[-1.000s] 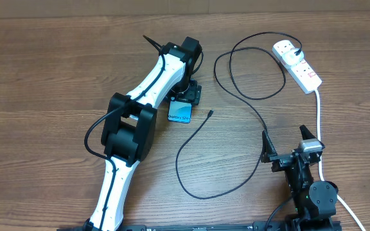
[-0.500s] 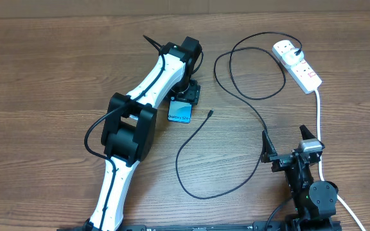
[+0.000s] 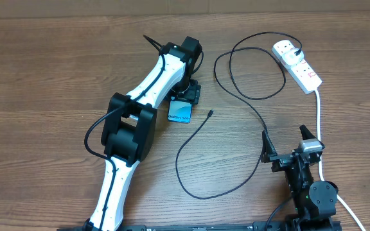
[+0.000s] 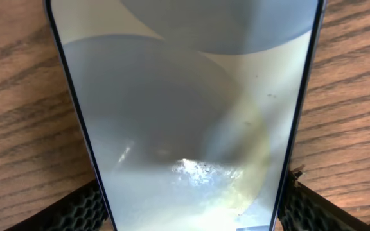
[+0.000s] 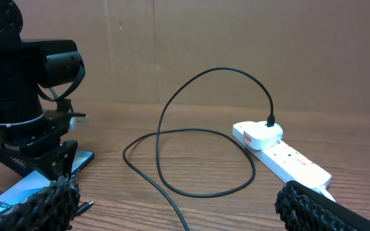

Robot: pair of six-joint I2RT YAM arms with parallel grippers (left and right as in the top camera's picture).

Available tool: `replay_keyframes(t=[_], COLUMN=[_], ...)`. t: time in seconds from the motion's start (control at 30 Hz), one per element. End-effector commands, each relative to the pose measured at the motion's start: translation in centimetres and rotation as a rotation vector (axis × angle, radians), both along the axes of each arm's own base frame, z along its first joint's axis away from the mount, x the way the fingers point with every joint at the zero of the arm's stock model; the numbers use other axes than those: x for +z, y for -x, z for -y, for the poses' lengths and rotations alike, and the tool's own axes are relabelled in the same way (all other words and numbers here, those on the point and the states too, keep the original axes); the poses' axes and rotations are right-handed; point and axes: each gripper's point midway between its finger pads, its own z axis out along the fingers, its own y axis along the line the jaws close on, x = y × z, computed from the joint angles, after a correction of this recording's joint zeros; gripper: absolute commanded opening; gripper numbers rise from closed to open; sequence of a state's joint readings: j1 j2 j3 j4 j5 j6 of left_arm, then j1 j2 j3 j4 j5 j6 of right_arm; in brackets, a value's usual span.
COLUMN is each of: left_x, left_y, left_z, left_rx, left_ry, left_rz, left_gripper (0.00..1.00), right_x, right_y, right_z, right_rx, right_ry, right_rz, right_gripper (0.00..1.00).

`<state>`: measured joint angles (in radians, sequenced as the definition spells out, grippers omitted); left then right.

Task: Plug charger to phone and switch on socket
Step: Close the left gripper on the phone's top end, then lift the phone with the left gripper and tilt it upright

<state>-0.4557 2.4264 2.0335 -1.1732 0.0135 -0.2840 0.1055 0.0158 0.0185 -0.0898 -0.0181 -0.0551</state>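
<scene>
**Phone straddled, plug tip loose**

Left hand [image 3: 186,95] sits over the far end of the slim blue-screened phone [image 3: 180,114], which lies flat on the wooden counter [image 3: 44,96]. Its fingers flank the long edges, spread wide; can't tell if they actually pinch.

Right hand [image 3: 284,133] gapes fully and is empty.

Plug tip [image 3: 210,113] of the thin black charger cable [image 3: 178,154] lies near the phone's corner, not inserted. White adapter [image 3: 286,50] is seated in the white power strip [image 3: 304,72].

Risks:
- An off-centre squeeze could skid or tip the phone.
- The cable loop lies between right hand and strip, so a reach could snag it and drag the tip away.
</scene>
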Motion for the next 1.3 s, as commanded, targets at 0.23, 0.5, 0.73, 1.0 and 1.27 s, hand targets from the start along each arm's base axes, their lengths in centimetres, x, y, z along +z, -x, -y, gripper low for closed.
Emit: replay_keyframes(t=[0.23,0.5,0.73,1.0,1.27], left_x=[-1.7,-1.7,-1.3,-1.0,1.0], left_y=[-0.5,0.0,0.5,0.9,1.5], left_z=[-0.1,-0.3,-0.4,-0.6,1.0], left_rx=[-0.006,0.018,0.055,0.105,0.127], left_ry=[0.003,-0.007,-0.011,-0.017,0.108], left_rz=[-0.005,-0.028,-0.051,-0.065,-0.136], left_gripper=[0.69,0.75,0.72,0.72,0.71], right_x=[-0.2,-0.2,-0.2,-0.2,-0.2], right_y=[0.0,0.0,0.0,0.0,0.0], right_z=[0.2,0.2,0.2,0.2,0.2], right_rx=[-0.01,-0.01,-0.01,-0.01,-0.01], right_ry=[-0.005,-0.005,-0.005,-0.005,-0.005], right_rz=[0.001,0.001,0.001,0.001,0.001], right_gripper=[1.0,1.0,1.0,1.0,1.0])
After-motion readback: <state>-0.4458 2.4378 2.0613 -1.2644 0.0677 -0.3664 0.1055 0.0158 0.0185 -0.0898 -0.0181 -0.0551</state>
